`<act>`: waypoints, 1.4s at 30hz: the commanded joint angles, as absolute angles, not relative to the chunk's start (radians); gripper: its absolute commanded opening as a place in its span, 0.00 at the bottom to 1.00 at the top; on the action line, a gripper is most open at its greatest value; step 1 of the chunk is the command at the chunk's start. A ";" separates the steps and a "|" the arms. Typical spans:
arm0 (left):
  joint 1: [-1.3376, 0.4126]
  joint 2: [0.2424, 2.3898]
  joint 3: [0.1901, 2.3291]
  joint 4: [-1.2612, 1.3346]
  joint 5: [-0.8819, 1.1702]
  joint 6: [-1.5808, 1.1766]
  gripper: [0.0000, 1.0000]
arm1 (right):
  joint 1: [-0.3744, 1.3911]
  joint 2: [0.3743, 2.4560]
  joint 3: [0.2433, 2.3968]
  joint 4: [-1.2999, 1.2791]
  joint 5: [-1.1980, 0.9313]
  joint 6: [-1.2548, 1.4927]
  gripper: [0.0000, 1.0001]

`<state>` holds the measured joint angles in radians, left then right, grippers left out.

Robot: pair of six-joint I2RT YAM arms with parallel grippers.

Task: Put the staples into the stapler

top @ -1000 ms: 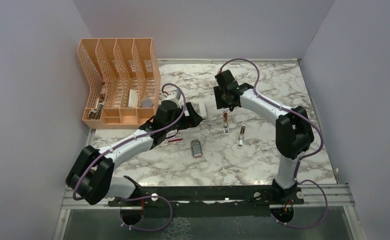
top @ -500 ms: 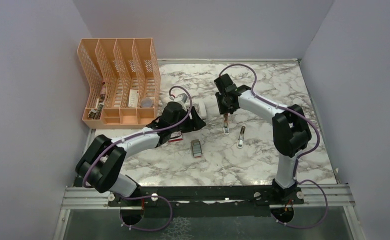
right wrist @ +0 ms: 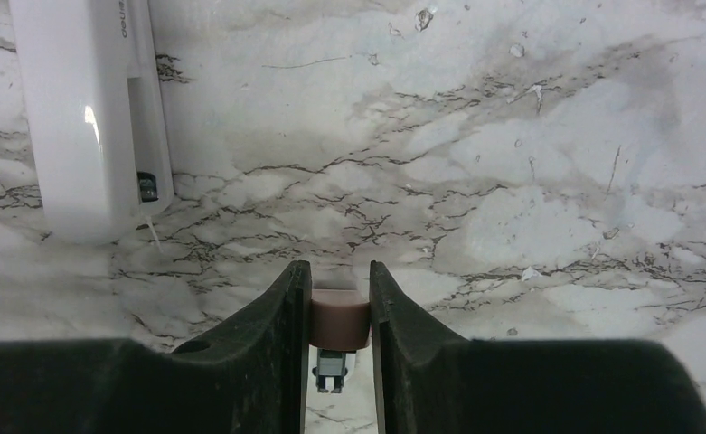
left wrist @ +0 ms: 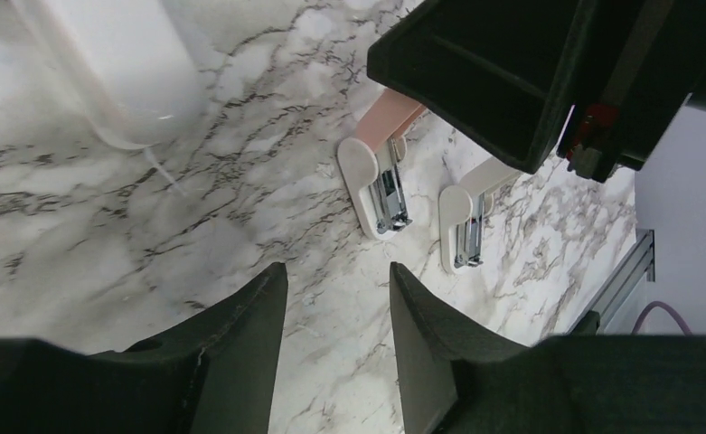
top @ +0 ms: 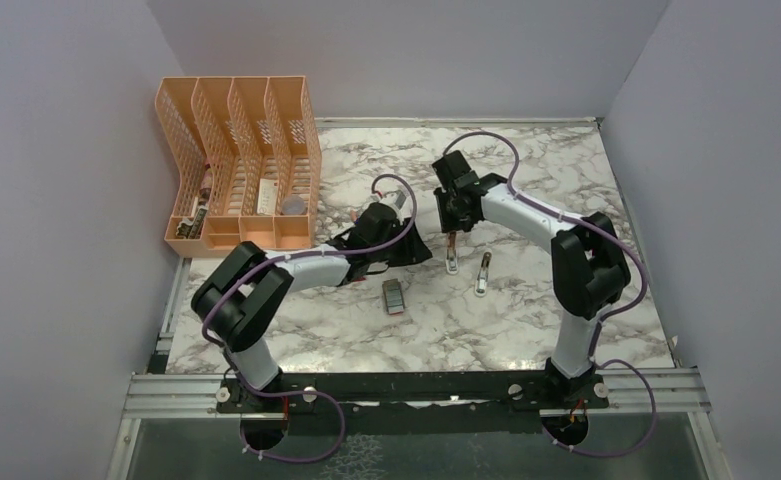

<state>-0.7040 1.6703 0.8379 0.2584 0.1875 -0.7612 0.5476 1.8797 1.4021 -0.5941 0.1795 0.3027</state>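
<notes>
The stapler (top: 451,256) is a slim white-based one lying mid-table, with silver metal inside (left wrist: 390,194) and its pink top arm (right wrist: 340,316) raised. My right gripper (top: 451,230) (right wrist: 340,268) is shut on the end of that pink arm, above the metal channel (right wrist: 334,369). The staples (top: 394,297) are a small grey block lying on the marble nearer the bases, apart from both grippers. My left gripper (top: 419,252) (left wrist: 338,271) hovers just left of the stapler. Its jaws are open, with only bare marble between them.
A second small stapler (top: 482,274) (left wrist: 462,226) lies just right of the first. A larger white block (right wrist: 87,117) (left wrist: 114,63) rests behind the left gripper. An orange mesh file organiser (top: 241,170) stands at the back left. Grey walls enclose the table.
The left arm swung right toward the staplers and its jaws narrowed. The right gripper came down and shut on the stapler's pink arm.
</notes>
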 commanded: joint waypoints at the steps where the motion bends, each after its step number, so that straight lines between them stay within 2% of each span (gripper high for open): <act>1: -0.755 1.739 0.894 0.327 0.157 -0.781 0.44 | 0.550 1.824 1.374 -0.562 0.129 0.350 0.22; 9: -0.770 1.855 0.955 0.335 0.158 -0.787 0.28 | 0.549 1.806 1.349 -0.539 0.120 0.370 0.22; 19: -0.773 1.916 0.966 0.368 0.236 -0.779 0.22 | 0.549 1.788 1.335 -0.514 0.103 0.388 0.22; 31: -0.775 1.906 0.943 0.383 0.240 -0.782 0.21 | 0.549 1.785 1.330 -0.500 0.102 0.405 0.22; 42: -0.773 1.947 0.934 0.371 0.215 -0.812 0.09 | 0.552 1.747 1.280 -0.480 0.058 0.427 0.20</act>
